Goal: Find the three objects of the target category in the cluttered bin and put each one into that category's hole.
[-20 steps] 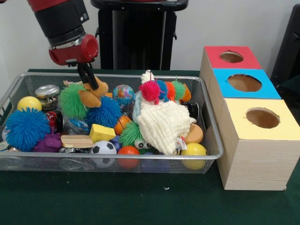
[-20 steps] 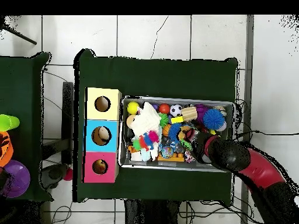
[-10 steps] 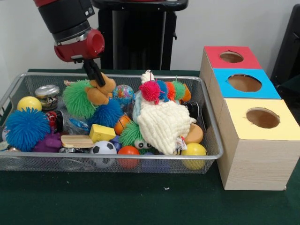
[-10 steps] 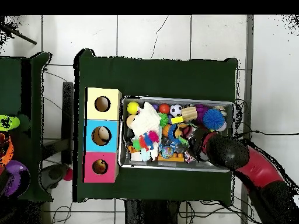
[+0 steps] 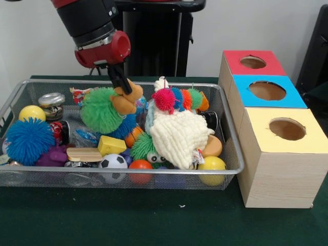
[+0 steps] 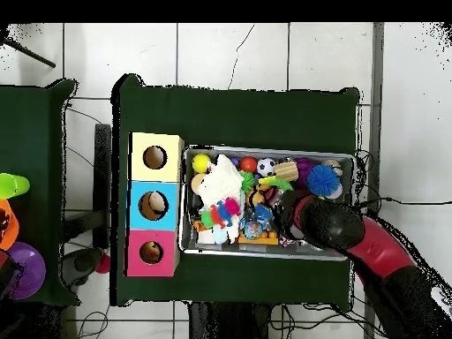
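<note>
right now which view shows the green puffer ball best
The front view: the green puffer ball shows whole, beside a tan plush toy under the gripper. The overhead view hides it beneath the arm.

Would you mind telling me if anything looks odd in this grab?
Yes: the hand carries a tan plush toy above the wire mesh bin, and the green hairy puffer ball hangs with it, seemingly caught against the toy.
</note>
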Tool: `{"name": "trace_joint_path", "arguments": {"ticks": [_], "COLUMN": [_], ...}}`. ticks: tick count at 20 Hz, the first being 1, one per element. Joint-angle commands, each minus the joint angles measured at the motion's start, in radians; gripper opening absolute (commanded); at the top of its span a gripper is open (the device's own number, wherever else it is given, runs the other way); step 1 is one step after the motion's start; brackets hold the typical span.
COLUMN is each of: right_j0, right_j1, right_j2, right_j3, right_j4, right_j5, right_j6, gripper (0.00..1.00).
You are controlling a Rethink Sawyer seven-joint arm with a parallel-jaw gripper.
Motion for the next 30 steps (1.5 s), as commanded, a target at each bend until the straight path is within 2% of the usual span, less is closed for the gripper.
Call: {"name": "trace_joint_path", "arguments": {"ticks": [1,13,20,26,30], "right_j0": [0.040,0.126,0.166,0.218,0.263], "right_j1": [0.015,0.036,0.028,-0.009,-0.036], "right_j2": [0.029,-0.019,-0.031,-0.046,-0.057], "right_j3": [0.043,0.034,0.027,0.064,0.091], "right_j4": [0.071,0.064,0.096,0.124,0.149], "right_j5": [-0.002,-0.078,-0.091,-0.115,-0.094], "right_j6": [0.134,0.164,0.198,0.242,0.252], "gripper": [0.00,0.00,0.00,0.00,0.00]}}
